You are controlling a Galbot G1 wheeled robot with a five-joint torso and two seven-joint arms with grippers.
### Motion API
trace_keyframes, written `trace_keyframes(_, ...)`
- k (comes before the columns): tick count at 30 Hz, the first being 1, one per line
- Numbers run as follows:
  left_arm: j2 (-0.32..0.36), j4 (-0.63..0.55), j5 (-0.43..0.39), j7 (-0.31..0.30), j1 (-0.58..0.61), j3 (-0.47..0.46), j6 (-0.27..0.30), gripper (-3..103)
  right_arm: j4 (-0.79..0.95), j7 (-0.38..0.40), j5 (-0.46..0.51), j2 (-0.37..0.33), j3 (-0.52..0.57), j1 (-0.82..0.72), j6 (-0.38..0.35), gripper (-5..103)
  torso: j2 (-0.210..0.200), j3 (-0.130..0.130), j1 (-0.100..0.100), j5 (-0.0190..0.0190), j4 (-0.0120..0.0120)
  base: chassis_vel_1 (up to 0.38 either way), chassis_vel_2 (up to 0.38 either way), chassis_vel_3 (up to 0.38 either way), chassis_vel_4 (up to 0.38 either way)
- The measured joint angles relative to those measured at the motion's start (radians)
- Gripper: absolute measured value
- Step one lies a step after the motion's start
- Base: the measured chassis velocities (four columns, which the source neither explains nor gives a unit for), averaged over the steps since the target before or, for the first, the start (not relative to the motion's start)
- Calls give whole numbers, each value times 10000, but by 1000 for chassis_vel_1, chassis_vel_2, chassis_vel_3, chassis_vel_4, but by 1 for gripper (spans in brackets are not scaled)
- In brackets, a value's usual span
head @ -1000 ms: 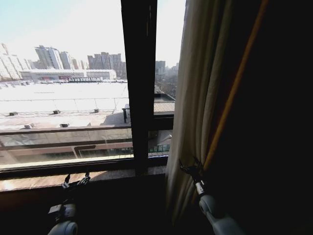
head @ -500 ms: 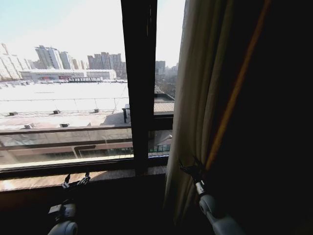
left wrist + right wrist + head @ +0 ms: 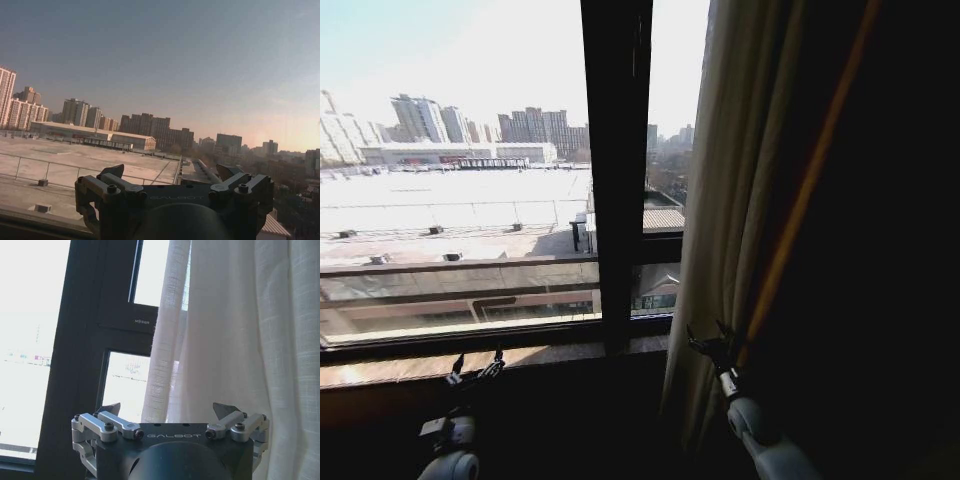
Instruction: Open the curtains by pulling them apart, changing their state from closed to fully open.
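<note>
Window frame (image 3: 616,170) and sheer curtain (image 3: 725,200) have slid slightly right as the camera turned. Right gripper (image 3: 712,345) sits against the gathered curtain, fingers spread, holding nothing; it could snag fabric. Left gripper (image 3: 475,370) idles open by the sill

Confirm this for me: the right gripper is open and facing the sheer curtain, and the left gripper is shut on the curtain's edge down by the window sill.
One point is wrong. The left gripper is not shut on anything: in the left wrist view its fingers stand apart with only rooftops and sky beyond them. The head view places it low by the window sill, apart from the curtain. The right gripper is indeed open, facing the sheer curtain.
</note>
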Motion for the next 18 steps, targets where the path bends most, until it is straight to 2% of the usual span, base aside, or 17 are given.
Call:
trace_keyframes(9, 0, 0, 0, 0, 0, 0, 0, 100, -7, 5, 0, 0, 0, 5, 0, 100, -1, 1, 2, 3, -1, 280, 310, -308, -310)
trace_keyframes(18, 0, 0, 0, 0, 0, -1, 0, 100, -7, 6, -1, 0, -1, 6, 0, 100, -1, 1, 2, -2, 1, 354, 369, -370, -366)
